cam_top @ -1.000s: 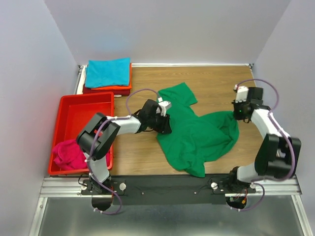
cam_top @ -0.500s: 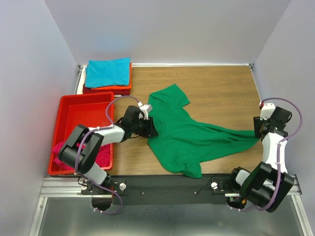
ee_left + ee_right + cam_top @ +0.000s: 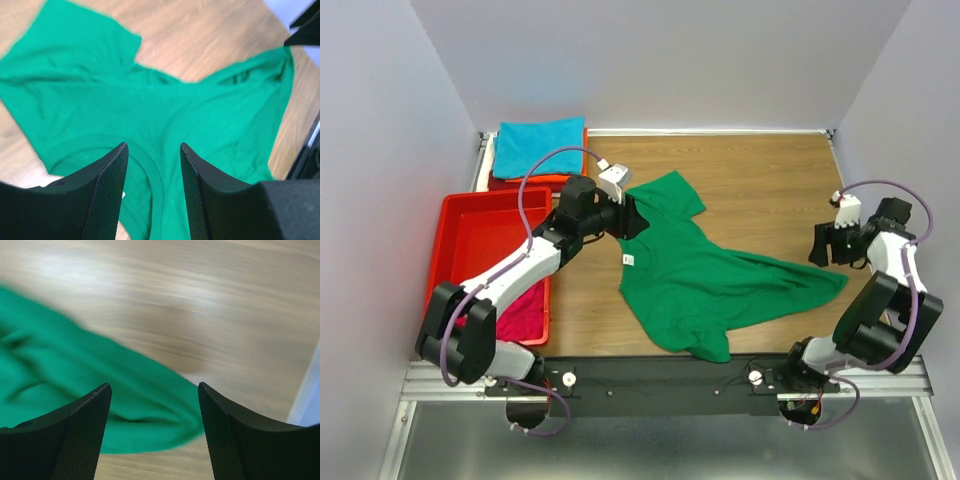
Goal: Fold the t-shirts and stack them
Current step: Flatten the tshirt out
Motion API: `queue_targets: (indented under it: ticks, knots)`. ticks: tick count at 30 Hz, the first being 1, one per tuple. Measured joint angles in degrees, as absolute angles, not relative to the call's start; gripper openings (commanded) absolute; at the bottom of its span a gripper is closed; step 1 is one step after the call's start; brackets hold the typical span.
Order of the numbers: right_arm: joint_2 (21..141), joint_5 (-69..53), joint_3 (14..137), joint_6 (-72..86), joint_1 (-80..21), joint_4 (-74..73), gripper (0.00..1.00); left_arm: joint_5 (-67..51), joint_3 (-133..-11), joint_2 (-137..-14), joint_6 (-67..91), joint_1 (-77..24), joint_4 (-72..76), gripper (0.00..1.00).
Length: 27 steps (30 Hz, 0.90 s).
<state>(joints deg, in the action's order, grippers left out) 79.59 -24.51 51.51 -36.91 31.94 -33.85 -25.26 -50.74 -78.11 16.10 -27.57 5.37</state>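
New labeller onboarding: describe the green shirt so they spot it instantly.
Find the wooden table, then look right of the red tray. The green shirt lies spread out on bare wood; the other shirts are a folded stack at back left and a magenta one in the tray.

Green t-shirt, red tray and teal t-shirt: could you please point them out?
green t-shirt [image 3: 710, 285], top external view, mid-body.
red tray [image 3: 490, 235], top external view, bare floor.
teal t-shirt [image 3: 540, 148], top external view, folded top face.
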Motion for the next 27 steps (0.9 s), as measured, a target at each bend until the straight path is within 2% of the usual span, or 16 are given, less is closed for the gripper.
queue_targets:
  ticks: [4, 7, 11, 14, 15, 20, 23, 24, 25, 27]
  knots:
    - [87.4, -34.6, 55.9, -45.1, 28.8, -41.6, 0.77, -27.7, -49.5, -82.0, 15.2, -27.8, 3.9, 0.54]
    - [90.3, -36.9, 56.1, -48.3, 22.9, -44.3, 0.76, -28.5, -47.8, -84.4, 15.2, -29.2, 2.7, 0.54]
    - [91.1, -37.1, 56.8, -48.2, 15.9, -44.4, 0.75, -29.3, -46.1, -85.7, 16.0, -32.1, 2.2, 0.54]
    - [92.6, -36.9, 59.0, -47.4, 13.4, -43.6, 0.73, -29.6, -45.6, -86.1, 17.0, -33.8, 3.2, 0.54]
    - [94.7, -36.4, 60.9, -46.5, 11.7, -42.5, 0.69, -30.1, -45.1, -87.3, 18.1, -34.9, 4.3, 0.54]
    - [97.6, -34.2, 61.0, -45.3, 8.4, -41.0, 0.67, -30.5, -44.2, -90.0, 19.5, -36.0, 6.5, 0.54]
    - [98.8, -32.8, 60.7, -44.5, 5.9, -40.1, 0.60, -30.5, -43.5, -91.9, 20.0, -36.3, 7.0, 0.54]
    - [98.9, -32.4, 60.6, -44.4, 5.4, -39.9, 0.56, -30.5, -43.4, -92.3, 20.1, -36.4, 7.2, 0.53]
    - [98.9, -31.9, 60.5, -43.9, 4.7, -39.6, 0.48, -30.5, -43.3, -92.8, 20.2, -36.5, 7.3, 0.53]
    - [99.2, -31.0, 60.5, -43.0, 4.0, -39.0, 0.41, -30.5, -43.2, -93.4, 20.4, -36.6, 7.6, 0.53]
